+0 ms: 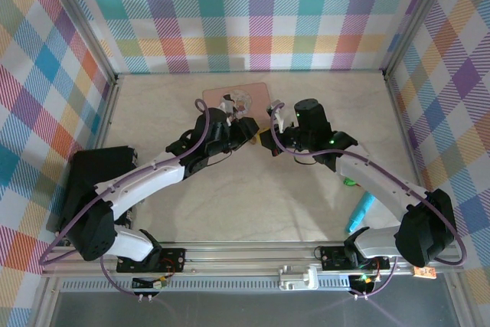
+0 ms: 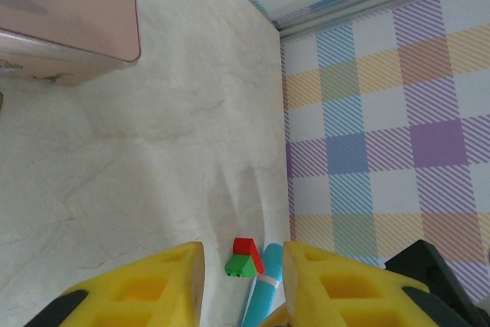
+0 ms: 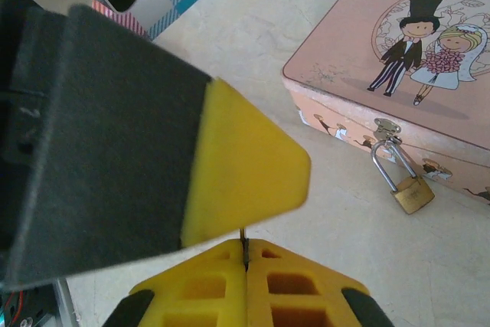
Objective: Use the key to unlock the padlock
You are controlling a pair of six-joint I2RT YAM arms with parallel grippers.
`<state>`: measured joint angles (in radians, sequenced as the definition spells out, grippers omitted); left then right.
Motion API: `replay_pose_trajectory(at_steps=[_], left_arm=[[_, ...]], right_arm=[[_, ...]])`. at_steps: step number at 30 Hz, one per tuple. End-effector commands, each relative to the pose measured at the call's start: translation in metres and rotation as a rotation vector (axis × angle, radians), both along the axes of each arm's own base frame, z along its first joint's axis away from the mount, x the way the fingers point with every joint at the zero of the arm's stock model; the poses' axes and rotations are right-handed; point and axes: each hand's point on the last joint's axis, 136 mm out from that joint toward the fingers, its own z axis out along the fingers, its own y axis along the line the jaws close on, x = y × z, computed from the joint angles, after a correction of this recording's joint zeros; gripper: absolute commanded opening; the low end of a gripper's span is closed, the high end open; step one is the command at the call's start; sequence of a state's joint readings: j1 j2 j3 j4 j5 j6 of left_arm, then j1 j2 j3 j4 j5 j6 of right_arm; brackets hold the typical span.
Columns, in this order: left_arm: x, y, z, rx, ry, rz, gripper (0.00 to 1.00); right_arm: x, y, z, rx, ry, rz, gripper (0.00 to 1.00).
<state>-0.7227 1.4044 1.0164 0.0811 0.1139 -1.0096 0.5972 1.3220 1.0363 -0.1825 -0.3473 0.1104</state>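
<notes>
**Top external.** Recorded both arms reaching to mid-table, left gripper point(image 1: 246, 126) and right gripper point(image 1: 276, 129) near each other, just in front of the pink tin point(image 1: 237, 91). Noted a turquoise marker point(image 1: 360, 216) beside the right arm.

**Left wrist.** Found left gripper point(image 2: 243, 281) with jaws parted, gripping nothing. Saw beyond them a red block point(image 2: 245, 246) touching a green block point(image 2: 240, 266), marker just beside. Logged one tin corner, upper left.

**Right wrist.** Found right gripper point(image 3: 245, 269) clamped on the key point(image 3: 244, 249), thin shaft standing up from the fingertips. Observed the brass padlock point(image 3: 411, 191) hanging by its shackle from the tin's front hasp, apart from the key. Made out the lid print, a cartoon bride and groom, clear at an angle.
</notes>
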Motion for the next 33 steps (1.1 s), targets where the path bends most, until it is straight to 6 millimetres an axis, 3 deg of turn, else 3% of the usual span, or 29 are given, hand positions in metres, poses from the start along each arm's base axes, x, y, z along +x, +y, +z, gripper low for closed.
replay_pose_trajectory(at_steps=[1, 12, 13, 19, 24, 27, 33], left_arm=[[0.0, -0.011, 0.018, -0.042, -0.023, -0.021, 0.3], [0.004, -0.006, 0.006, 0.02, -0.038, -0.003, 0.0], [0.005, -0.005, 0.006, 0.027, -0.052, 0.0, 0.0], [0.009, -0.004, 0.016, 0.023, -0.169, -0.006, 0.0], [0.007, -0.008, 0.038, -0.011, -0.297, -0.06, 0.0], [0.001, -0.01, 0.053, -0.058, -0.395, -0.099, 0.0], [-0.012, -0.01, 0.073, -0.135, -0.529, -0.144, 0.0]], right_arm=[[0.003, 0.005, 0.012, 0.004, -0.045, 0.02, 0.0], [0.0, 0.005, 0.021, 0.017, -0.061, 0.022, 0.0], [0.0, 0.004, 0.024, 0.026, -0.062, 0.018, 0.0], [-0.002, -0.01, 0.049, 0.116, -0.04, -0.021, 0.28], [0.005, -0.03, 0.062, 0.241, 0.035, -0.083, 0.39], [0.009, -0.039, 0.065, 0.345, 0.09, -0.1, 0.42], [0.007, -0.035, 0.062, 0.487, 0.195, -0.035, 0.43]])
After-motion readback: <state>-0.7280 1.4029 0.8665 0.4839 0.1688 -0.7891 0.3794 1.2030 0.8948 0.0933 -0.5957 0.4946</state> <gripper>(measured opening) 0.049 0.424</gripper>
